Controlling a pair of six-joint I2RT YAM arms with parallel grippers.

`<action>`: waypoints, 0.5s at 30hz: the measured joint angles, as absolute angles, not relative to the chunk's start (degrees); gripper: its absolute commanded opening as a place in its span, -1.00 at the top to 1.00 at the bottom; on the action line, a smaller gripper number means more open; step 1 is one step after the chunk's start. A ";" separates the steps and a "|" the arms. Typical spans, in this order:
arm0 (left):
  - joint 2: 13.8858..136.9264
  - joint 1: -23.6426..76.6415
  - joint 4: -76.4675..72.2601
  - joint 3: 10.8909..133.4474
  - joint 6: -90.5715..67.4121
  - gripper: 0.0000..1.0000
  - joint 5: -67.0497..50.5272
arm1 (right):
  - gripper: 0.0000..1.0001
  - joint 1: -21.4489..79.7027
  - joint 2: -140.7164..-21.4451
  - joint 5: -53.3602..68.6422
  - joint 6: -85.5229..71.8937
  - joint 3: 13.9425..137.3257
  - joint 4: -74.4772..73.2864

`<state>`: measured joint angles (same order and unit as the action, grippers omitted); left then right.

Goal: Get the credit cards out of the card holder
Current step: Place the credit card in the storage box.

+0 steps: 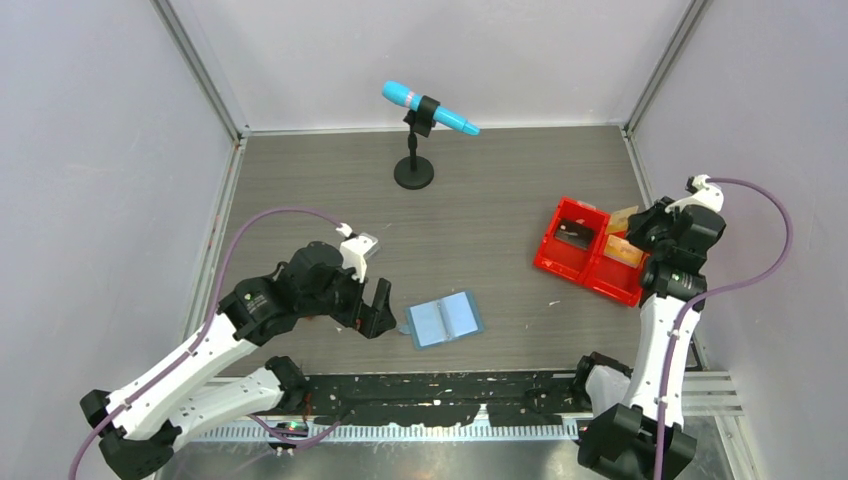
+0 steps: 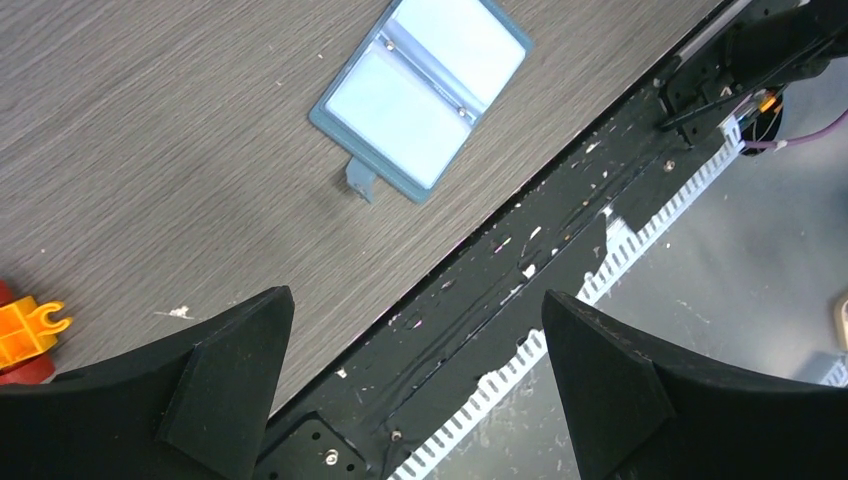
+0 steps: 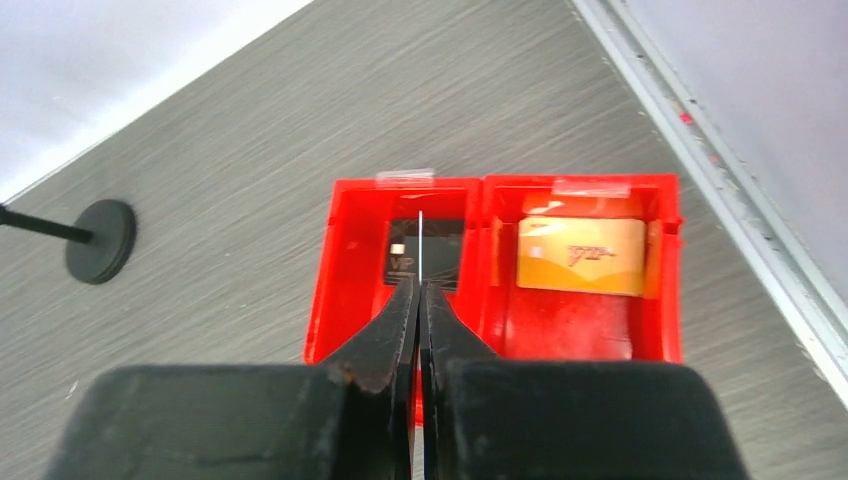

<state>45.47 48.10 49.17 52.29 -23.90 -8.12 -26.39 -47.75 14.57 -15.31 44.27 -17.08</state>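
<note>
The teal-blue card holder (image 1: 445,320) (image 2: 420,90) lies open on the table, its pale blue pockets facing up. My left gripper (image 1: 372,312) (image 2: 418,298) hovers open just left of it, with nothing between the fingers. My right gripper (image 1: 640,232) (image 3: 421,285) hangs over the red bin (image 1: 553,255) (image 3: 350,290), shut on a thin credit card (image 3: 421,240) that I see edge-on at its tips. A dark credit card (image 3: 445,262) lies in the bin's left compartment. In the right compartment lies an orange-gold credit card (image 3: 580,256) (image 1: 622,250).
A blue microphone (image 1: 425,108) on a black stand (image 1: 414,175) is at the back centre. A small chunky orange object (image 2: 25,330) sits on the table under my left arm. Walls close the table on the left, back and right; a black rail (image 1: 440,395) runs along the front.
</note>
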 measured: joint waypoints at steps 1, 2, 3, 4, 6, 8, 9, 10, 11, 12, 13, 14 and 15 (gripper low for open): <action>45.47 48.10 49.28 52.34 -23.83 -0.99 -8.05 | 0.90 -27.22 -48.25 14.39 -14.68 44.73 -17.63; 45.47 48.10 49.58 52.40 -23.46 -0.99 -7.92 | 0.90 -28.03 -48.77 14.17 -13.98 45.06 -18.06; 45.47 48.10 49.87 52.42 -23.27 -0.98 -7.86 | 0.90 -28.75 -49.32 14.00 -13.30 45.36 -18.61; 45.47 48.10 50.11 52.42 -23.11 -0.99 -7.62 | 0.90 -29.52 -49.95 13.76 -12.51 45.63 -19.09; 45.47 48.10 50.61 52.42 -22.76 -0.99 -7.40 | 0.90 -30.87 -51.42 13.37 -10.98 46.26 -20.29; 45.47 48.10 50.74 52.42 -22.41 -0.99 -7.20 | 0.90 -32.10 -52.86 13.17 -9.93 47.00 -21.43; 45.45 48.10 50.76 52.42 -22.26 -0.98 -7.14 | 0.90 -32.69 -53.65 13.17 -9.45 47.35 -21.91; 45.43 48.10 50.76 52.42 -22.24 -0.99 -7.09 | 0.90 -33.12 -54.15 13.15 -9.13 47.53 -22.13; 45.34 48.10 50.81 52.42 -22.24 -0.98 -7.05 | 0.90 -33.63 -54.70 13.17 -8.84 47.70 -22.44; 45.17 48.10 50.81 52.42 -22.24 -0.99 -6.96 | 0.90 -34.04 -55.16 13.17 -8.60 47.70 -22.50; 44.91 48.10 50.78 52.42 -22.24 -0.99 -6.72 | 0.90 -34.39 -55.61 13.17 -8.34 47.72 -22.65; 44.66 48.10 50.78 52.42 -22.26 -0.99 -6.55 | 0.90 -34.70 -56.07 13.19 -8.03 47.77 -22.83; 44.31 48.10 50.74 52.42 -22.31 -0.99 -6.28 | 0.90 -34.85 -56.53 13.19 -7.84 47.79 -22.92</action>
